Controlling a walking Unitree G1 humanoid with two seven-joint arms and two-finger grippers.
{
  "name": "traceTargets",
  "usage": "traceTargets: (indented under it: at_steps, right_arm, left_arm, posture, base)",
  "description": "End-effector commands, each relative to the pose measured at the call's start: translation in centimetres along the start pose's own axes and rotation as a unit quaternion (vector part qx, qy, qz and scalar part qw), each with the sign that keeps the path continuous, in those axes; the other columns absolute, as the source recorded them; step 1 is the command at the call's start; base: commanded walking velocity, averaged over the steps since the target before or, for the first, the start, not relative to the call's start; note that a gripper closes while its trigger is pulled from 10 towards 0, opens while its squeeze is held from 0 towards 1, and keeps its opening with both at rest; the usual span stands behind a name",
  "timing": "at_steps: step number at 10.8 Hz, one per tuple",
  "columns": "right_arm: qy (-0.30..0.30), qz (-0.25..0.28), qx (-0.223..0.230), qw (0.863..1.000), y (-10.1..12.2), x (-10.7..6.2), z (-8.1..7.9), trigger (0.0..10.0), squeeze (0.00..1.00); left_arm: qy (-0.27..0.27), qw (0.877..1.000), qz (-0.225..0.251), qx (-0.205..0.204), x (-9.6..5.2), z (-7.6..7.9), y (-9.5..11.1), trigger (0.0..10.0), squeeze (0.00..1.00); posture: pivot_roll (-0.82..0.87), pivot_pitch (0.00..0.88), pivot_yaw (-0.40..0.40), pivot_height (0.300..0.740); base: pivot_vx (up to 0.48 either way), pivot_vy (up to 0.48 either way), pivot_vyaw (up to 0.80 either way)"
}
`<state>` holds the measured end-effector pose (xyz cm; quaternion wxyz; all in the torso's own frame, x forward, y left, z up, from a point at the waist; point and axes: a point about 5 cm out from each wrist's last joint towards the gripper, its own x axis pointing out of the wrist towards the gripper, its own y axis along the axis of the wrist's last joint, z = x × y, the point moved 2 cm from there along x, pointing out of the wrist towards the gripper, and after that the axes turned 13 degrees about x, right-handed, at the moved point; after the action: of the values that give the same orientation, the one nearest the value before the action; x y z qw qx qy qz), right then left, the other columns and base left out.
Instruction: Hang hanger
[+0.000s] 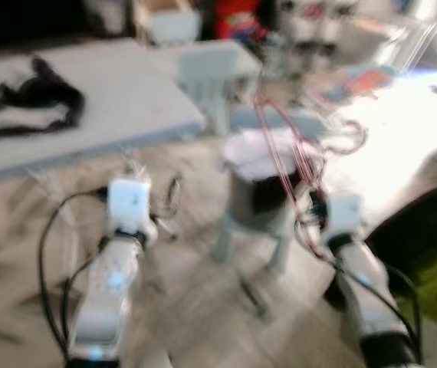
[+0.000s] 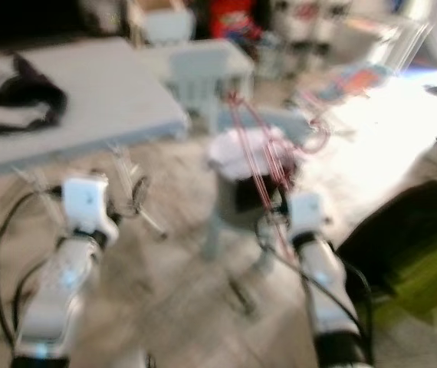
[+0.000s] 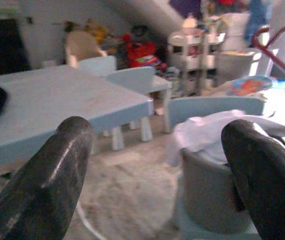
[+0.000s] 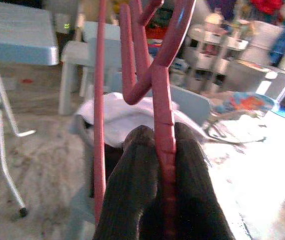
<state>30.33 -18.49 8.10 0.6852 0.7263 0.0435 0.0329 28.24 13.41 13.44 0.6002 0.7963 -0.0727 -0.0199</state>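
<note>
Carrying step: right pincer [image 4: 157,165] clamped on the red hanger [image 4: 155,75], left pincer [image 3: 157,165] apart and empty; next, a rail must be found, none visible at 12 o'clock.

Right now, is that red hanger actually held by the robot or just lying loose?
Held. The right end effector has its two black fingers pressed shut on the red hanger.

Grey table [image 1: 119,92] bears 1 black strap [image 1: 27,107] (crumpled, blurred).
</note>
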Motion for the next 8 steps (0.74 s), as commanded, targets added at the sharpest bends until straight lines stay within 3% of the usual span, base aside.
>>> traceTargets:
  at_steps: [1, 5, 8]
  right_arm:
    - [0.002, 0.014, -0.001, 1.000, 0.7, 0.4, -0.2, 10.0, 0.00]
    - [0.000, 0.003, 0.002, 1.000, 0.2, 0.0, -0.2, 10.0, 0.00]
    - [0.000, 0.004, 0.002, 1.000, 0.3, 0.2, -0.2, 10.0, 0.00]
  left_arm:
    - [-0.005, 1.000, -0.003, -0.009, 0.0, -0.2, -0.1, 10.0, 0.00]
    - [-0.042, 0.999, 0.010, -0.029, -0.1, 0.6, 0.3, 10.0, 0.00]
    - [-0.057, 0.998, 0.012, -0.037, -0.1, 0.9, 0.4, 10.0, 0.00]
  posture:
    - [0.00, 0.000, -0.028, 0.740]
    - [-0.01, 0.000, -0.031, 0.740]
    - [-0.01, 0.000, -0.031, 0.740]
  base:
    - [0.000, 0.000, -0.51]
    - [0.000, 0.000, -0.75]
    - [0.320, 0.000, -0.80]
